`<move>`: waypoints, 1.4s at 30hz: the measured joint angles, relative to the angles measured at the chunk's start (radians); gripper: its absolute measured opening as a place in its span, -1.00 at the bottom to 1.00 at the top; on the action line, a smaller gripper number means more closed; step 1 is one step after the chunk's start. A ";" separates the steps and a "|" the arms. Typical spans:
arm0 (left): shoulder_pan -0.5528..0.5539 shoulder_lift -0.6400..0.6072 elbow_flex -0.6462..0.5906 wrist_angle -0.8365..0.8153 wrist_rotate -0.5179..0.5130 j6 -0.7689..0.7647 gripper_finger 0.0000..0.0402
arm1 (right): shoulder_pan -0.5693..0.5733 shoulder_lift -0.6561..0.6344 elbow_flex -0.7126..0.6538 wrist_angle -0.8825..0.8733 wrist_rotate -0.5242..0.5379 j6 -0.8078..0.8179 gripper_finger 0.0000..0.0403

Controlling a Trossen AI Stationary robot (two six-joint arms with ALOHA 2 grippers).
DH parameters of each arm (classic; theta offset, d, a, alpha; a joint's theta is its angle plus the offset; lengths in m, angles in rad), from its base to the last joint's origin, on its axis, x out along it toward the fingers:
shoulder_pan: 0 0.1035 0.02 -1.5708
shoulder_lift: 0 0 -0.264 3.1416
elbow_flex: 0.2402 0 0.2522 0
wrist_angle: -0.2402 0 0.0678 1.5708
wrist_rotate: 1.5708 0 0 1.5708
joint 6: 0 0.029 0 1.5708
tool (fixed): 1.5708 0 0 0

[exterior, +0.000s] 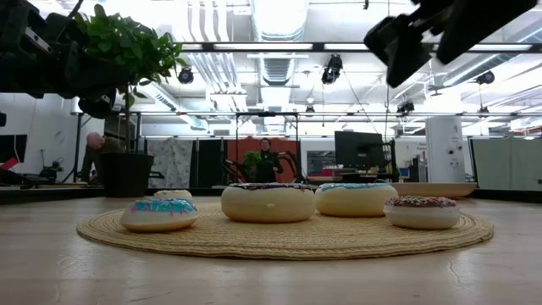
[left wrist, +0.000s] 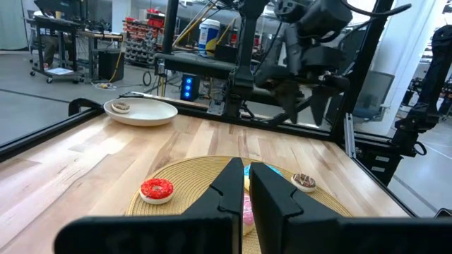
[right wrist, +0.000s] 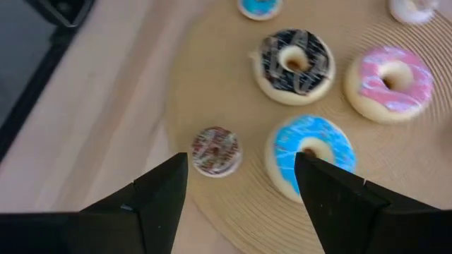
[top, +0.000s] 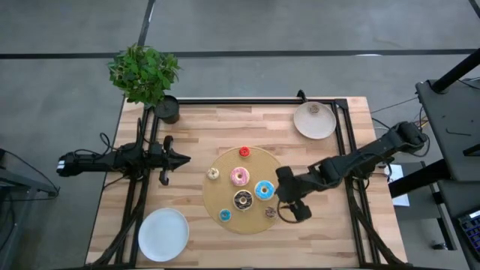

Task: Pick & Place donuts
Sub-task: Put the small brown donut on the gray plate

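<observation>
A: Surface check. Pale butcher-block wooden desk (top: 225, 127), planks running lengthwise. At its centre lies the round woven tan mat (top: 225, 196), coiled-fibre texture plain in the low view.

B: Donuts on it?
A: Seven. Large glossy rings: pink-iced donut (top: 240, 176), light-blue-iced donut (top: 263, 190), chocolate-iced donut with pale drizzle (top: 243, 200). Small ones: red donut (top: 244, 152) at the mat's far edge, cream donut (top: 213, 174), small blue donut (top: 224, 216), and a tiny brown sprinkled donut (top: 270, 212) at the near right edge. An eighth, a tan ring (top: 313, 109), sits on the smooth white plate (top: 304, 124) at the far right corner.

B: Right arm?
A: Right gripper (top: 282, 196) hovers over the mat's right edge; jaws released, partly open, holding nothing. Its wrist view has the sprinkled donut and the light-blue one between the two finger tips.

B: Left arm?
A: Left gripper (top: 178, 158) is parked left of the mat, jaws clenched together, nothing between them.

B: Other items?
A: A second white plate (top: 163, 234), bare, near left corner; a leafy green plant in a dark pot (top: 166, 109) at the far left corner.
</observation>
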 joint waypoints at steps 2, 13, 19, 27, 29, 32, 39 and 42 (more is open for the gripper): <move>0.000 0.000 0.000 0.000 0.000 0.000 -1.00 | 0.022 0.000 0.000 0.013 -0.001 -0.012 0.27; 0.000 0.000 0.000 0.000 0.000 0.000 -1.00 | 0.067 0.055 0.072 0.024 -0.001 -0.016 0.32; 0.000 0.000 0.000 0.000 0.000 0.000 -1.00 | 0.067 0.121 0.144 0.016 0.000 -0.018 0.29; 0.000 0.000 0.000 0.000 0.000 0.000 -1.00 | 0.066 0.210 0.183 -0.035 -0.001 -0.019 0.33; 0.000 0.000 0.000 0.000 0.000 0.000 -1.00 | 0.066 0.228 0.184 -0.036 -0.001 -0.019 0.33; 0.000 0.000 0.000 0.000 0.000 0.000 -1.00 | 0.066 0.253 0.185 -0.035 -0.002 -0.023 0.31; 0.000 0.000 0.000 0.000 0.000 0.000 -1.00 | 0.066 0.309 0.178 -0.039 -0.002 -0.027 0.29; 0.000 0.000 0.000 0.000 0.000 0.000 -1.00 | 0.066 0.322 0.173 -0.036 -0.002 -0.035 0.29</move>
